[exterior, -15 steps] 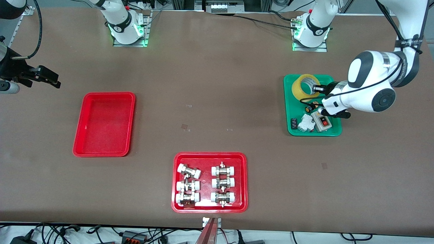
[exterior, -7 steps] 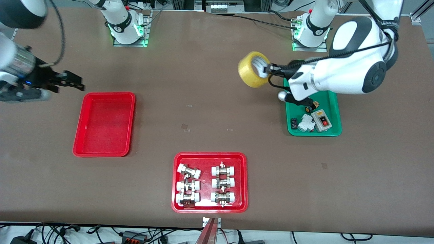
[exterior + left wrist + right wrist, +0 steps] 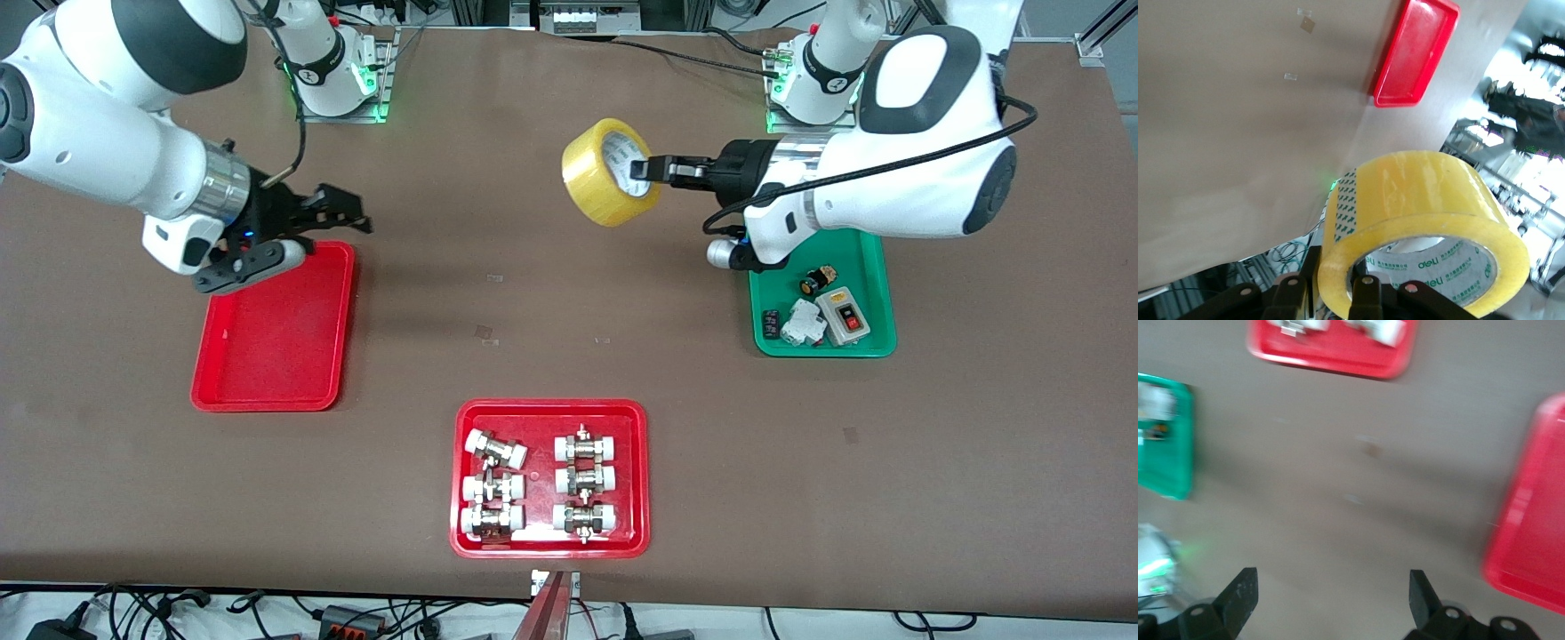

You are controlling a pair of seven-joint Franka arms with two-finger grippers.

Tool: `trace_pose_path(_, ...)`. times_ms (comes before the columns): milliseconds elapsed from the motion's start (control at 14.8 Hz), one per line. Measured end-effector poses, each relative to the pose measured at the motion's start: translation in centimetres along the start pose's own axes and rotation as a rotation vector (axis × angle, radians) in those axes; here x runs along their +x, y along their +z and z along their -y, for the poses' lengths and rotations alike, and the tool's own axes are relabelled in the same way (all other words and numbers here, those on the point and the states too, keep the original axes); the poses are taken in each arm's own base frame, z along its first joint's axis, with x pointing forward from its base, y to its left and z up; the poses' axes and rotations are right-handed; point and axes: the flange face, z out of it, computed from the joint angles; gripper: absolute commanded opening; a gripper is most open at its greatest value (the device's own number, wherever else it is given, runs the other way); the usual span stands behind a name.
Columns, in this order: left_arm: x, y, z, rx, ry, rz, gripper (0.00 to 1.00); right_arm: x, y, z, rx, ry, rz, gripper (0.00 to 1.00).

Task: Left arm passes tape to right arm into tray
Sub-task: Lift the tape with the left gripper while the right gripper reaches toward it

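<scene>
The tape [image 3: 609, 172], a wide yellow roll with a white core, hangs in the air over the bare table between the two robot bases' side and the green tray. My left gripper [image 3: 642, 167] is shut on its wall, one finger inside the core and one outside. The left wrist view shows the tape [image 3: 1418, 193] in my left gripper [image 3: 1338, 280], with the plain red tray [image 3: 1415, 57] far off. My right gripper [image 3: 342, 209] is open and empty over that tray's [image 3: 274, 327] corner nearest its base. In the right wrist view my right gripper [image 3: 1331, 583] is wide apart, beside the tray [image 3: 1531, 540].
A green tray [image 3: 867, 258] with a switch box and small parts lies under the left arm. A red tray [image 3: 544, 406] with six white-capped fittings lies near the front edge. Both also show in the right wrist view: green tray [image 3: 1165, 447], fittings tray [image 3: 1338, 347].
My left gripper lifted the tape out of the green tray and carried it toward the table's middle. My right arm swung in from the table's end to over the plain red tray.
</scene>
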Motion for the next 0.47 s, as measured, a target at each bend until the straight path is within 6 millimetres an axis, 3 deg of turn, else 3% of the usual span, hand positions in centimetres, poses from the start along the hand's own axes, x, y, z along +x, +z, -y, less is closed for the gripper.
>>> trace_pose_path(202,-0.3,1.6,-1.3,0.008,-0.023,0.005,0.01,1.2,-0.2,5.0,0.116,-0.02,-0.027,1.0)
trace_pose_path(472,-0.2,1.1,-1.5,0.003,-0.032,-0.004,0.01,0.9,-0.8,12.1,0.153,0.101,-0.072,1.0)
